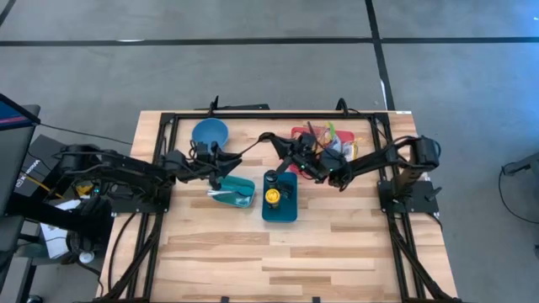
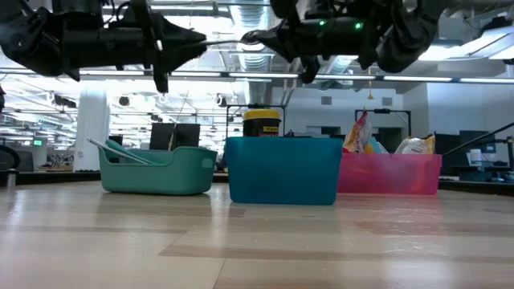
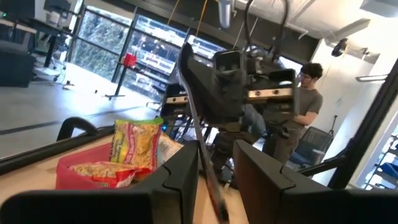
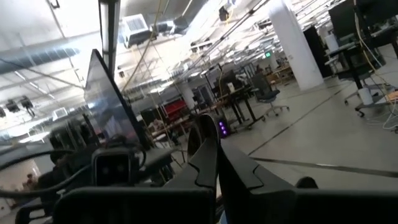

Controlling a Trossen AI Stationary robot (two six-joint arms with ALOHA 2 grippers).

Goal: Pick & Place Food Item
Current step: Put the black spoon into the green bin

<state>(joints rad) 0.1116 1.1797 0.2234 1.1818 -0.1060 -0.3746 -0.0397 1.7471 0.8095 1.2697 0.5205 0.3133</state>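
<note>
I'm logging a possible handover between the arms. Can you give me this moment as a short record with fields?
left gripper: raised, part open around thin utensil
right gripper: raised, shut on the utensil's other end
teal bin: holds more utensils
blue bin: holds yellow-lidded jar
red bin: holds snack packets
blue bowl: at the table's far edge

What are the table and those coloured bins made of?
The table looks like wood: pale glued planks with visible grain and a low sheen. The teal bin, blue bin and pink bin look like moulded plastic, with smooth walls, rounded corners and one even colour each. The pink one seems slightly translucent, though that is hard to tell.
</note>
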